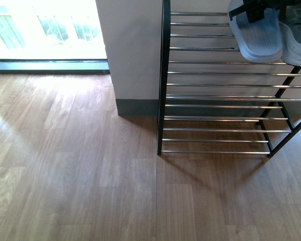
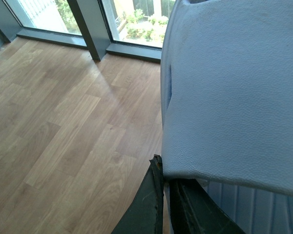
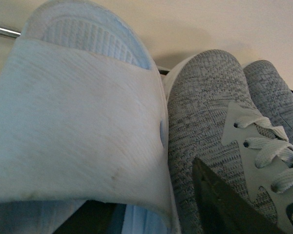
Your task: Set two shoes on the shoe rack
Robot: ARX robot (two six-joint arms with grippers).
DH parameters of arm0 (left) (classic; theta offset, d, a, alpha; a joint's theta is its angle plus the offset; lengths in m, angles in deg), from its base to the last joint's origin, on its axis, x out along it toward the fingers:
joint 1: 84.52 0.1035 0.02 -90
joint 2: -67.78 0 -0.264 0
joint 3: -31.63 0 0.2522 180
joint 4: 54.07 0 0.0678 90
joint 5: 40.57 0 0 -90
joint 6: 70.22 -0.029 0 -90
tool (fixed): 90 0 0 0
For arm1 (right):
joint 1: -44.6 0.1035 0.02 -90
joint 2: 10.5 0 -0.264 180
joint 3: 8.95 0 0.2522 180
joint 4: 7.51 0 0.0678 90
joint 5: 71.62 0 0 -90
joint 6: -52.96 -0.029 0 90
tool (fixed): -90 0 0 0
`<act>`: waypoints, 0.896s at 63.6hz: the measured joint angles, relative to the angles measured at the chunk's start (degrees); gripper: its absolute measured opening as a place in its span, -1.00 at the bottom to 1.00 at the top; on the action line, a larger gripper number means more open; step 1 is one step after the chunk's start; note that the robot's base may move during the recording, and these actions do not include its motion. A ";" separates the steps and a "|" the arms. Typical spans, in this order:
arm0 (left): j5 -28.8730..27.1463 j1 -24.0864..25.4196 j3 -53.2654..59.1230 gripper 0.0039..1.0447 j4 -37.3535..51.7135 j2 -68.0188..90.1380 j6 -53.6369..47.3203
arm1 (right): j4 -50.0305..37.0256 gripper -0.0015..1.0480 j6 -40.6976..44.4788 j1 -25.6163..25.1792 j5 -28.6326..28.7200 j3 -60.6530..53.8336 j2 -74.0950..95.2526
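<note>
The shoe rack [image 1: 163, 75] stands against the wall at the right of the front view. A pale blue slide sandal [image 1: 261, 40] lies on its upper bars, with a grey knit sneaker [image 1: 298, 45] right beside it. Black gripper parts sit over the sandal's strap at the picture's top edge. My left gripper [image 2: 163, 170] is shut on the edge of the slide sandal's strap [image 2: 234, 87]. My right gripper [image 3: 151, 209] is open: one finger lies under the sandal's strap [image 3: 73, 131], the other over the nearer of two grey sneakers [image 3: 205, 117].
A white wall column [image 1: 133, 50] with a dark baseboard stands just left of the rack. Wood floor [image 1: 80, 165] spreads in front and to the left. Floor-length windows [image 1: 45, 25] run along the far left.
</note>
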 joint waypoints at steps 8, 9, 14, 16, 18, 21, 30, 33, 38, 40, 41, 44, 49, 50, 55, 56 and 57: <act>0.00 0.00 0.00 -0.97 0.00 0.00 0.00 | -3.02 0.25 -0.96 0.66 3.61 -3.52 -2.54; 0.00 0.00 0.00 -0.97 0.00 0.00 0.00 | -3.30 0.28 -1.03 0.72 3.98 -4.02 -2.95; 0.00 0.00 0.00 -0.97 0.00 0.00 0.00 | -5.29 0.51 -2.03 1.14 6.45 -7.80 -6.03; 0.00 0.00 0.00 -0.97 0.00 0.00 0.00 | -5.97 0.62 -2.58 1.22 7.54 -9.42 -7.50; 0.00 0.00 0.00 -0.97 0.00 0.00 0.00 | -6.29 0.68 -2.93 1.25 8.11 -10.47 -8.46; 0.00 0.00 0.00 -0.97 0.00 0.00 0.00 | -7.02 0.81 -3.39 1.29 9.27 -12.74 -10.40; 0.00 0.00 0.00 -0.97 0.00 0.00 0.00 | -10.58 0.82 -3.82 0.85 11.19 -18.95 -14.97; 0.00 0.00 0.00 -0.97 0.00 0.00 0.00 | -11.08 0.82 -4.04 0.44 12.09 -20.63 -16.09; 0.00 0.00 0.00 -0.97 0.00 0.00 0.00 | -13.09 0.82 -4.35 -0.37 13.81 -24.13 -17.97; 0.00 0.00 0.00 -0.97 0.00 0.00 0.00 | -13.75 0.82 -4.66 -0.79 14.84 -25.73 -18.86; 0.00 0.00 0.00 -0.97 0.00 0.00 0.00 | -14.27 0.82 -4.94 -1.07 15.39 -26.86 -19.52; 0.00 0.00 0.00 -0.97 0.00 0.00 0.00 | -16.13 0.82 -5.49 -1.81 16.72 -29.94 -21.40; 0.00 0.00 0.00 -0.97 0.00 0.00 0.00 | -20.00 0.82 -6.05 -3.08 19.30 -35.17 -25.38; 0.00 0.00 0.00 -0.97 0.00 0.00 0.00 | -21.16 0.82 -6.34 -3.41 19.85 -36.57 -26.56; 0.00 0.00 0.00 -0.97 0.00 0.00 0.00 | -24.79 0.82 -7.93 -4.61 22.82 -41.35 -31.15; 0.00 0.00 0.00 -0.97 0.00 0.00 0.00 | -25.29 0.82 -8.09 -4.79 23.19 -42.05 -31.87; 0.00 0.00 0.00 -0.97 0.00 0.00 0.00 | -26.32 0.82 -8.48 -5.11 23.85 -43.45 -33.27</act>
